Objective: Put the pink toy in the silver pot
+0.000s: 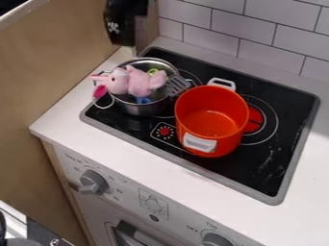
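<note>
Camera view: the pink toy (133, 82) looks soft and fuzzy; whether the hand (126, 23) is open, I can't tell.

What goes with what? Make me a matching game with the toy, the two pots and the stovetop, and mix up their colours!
Things:
1. Toy
2. Pot with white handles
3. Pot that holds the toy
4. Stovetop

Colours:
A. Black, with a grey edge
B. Silver
C. Orange-red
D. Pink

Right pairs: 1-D, 2-C, 3-B, 4-A
</note>
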